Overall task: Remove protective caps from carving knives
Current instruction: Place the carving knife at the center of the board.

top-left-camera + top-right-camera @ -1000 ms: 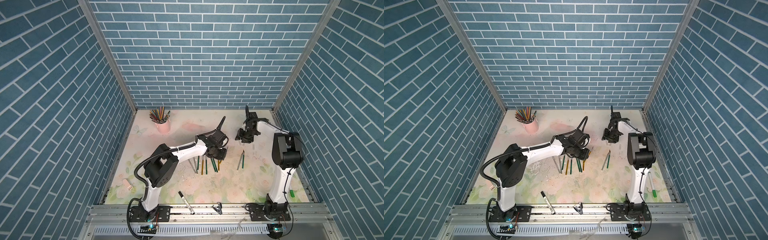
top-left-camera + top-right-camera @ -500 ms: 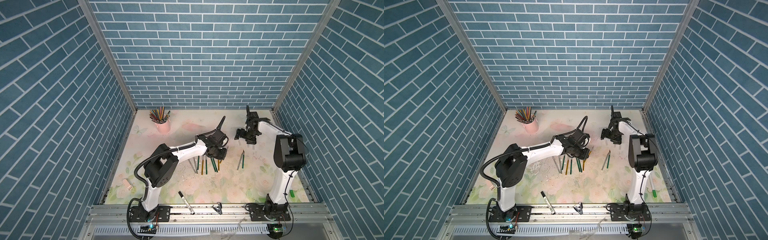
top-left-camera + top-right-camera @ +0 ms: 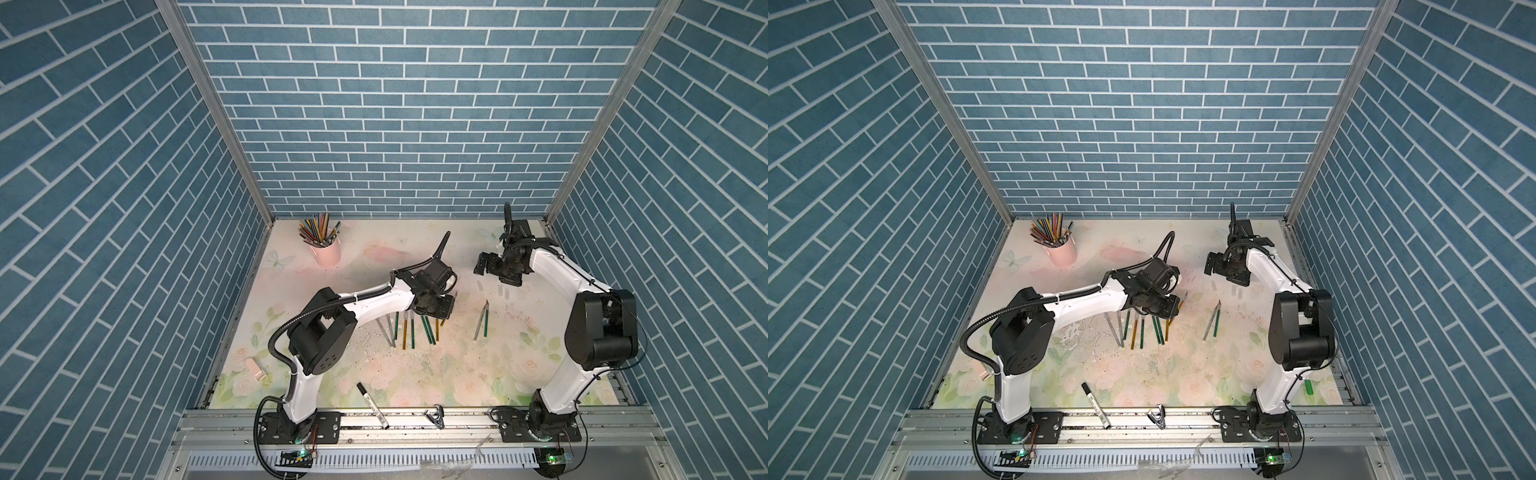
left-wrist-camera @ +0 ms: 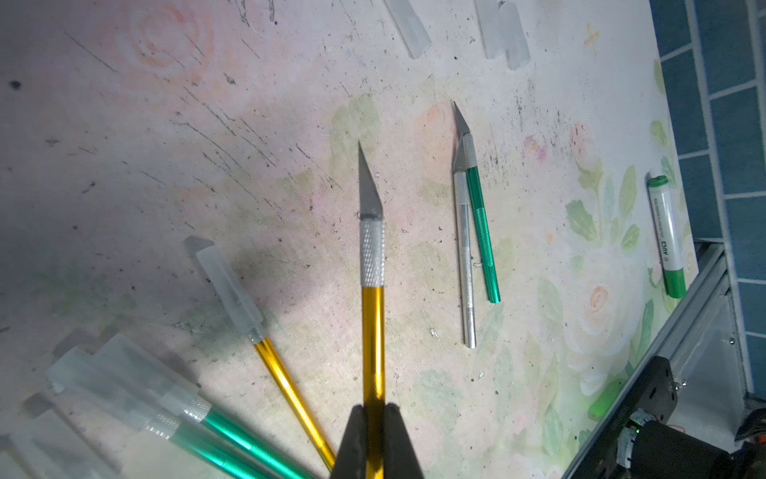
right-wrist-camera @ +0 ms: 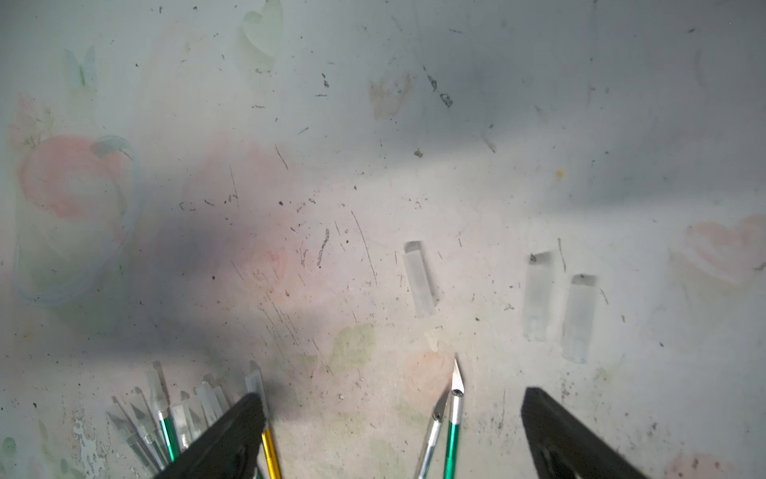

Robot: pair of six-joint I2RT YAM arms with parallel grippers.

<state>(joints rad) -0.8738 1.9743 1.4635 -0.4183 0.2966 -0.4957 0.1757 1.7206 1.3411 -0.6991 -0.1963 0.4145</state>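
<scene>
Under the left wrist, the capped knives [image 3: 412, 343] lose their tips behind the left arm [image 3: 374, 297] in both top views, and close up the row runs off the frame. The left fingers [image 4: 352, 439] are clenched on a gold knife [image 4: 373, 290], blade bare, above the worktop [image 4: 207, 124]. The right fingers [image 5: 232, 431] hang released near three loose caps [image 5: 419, 278], faint smudges from above. That left arm stretches low toward the middle; the right arm [image 3: 557, 270] rides elbow-high, wrist bent inward.
</scene>
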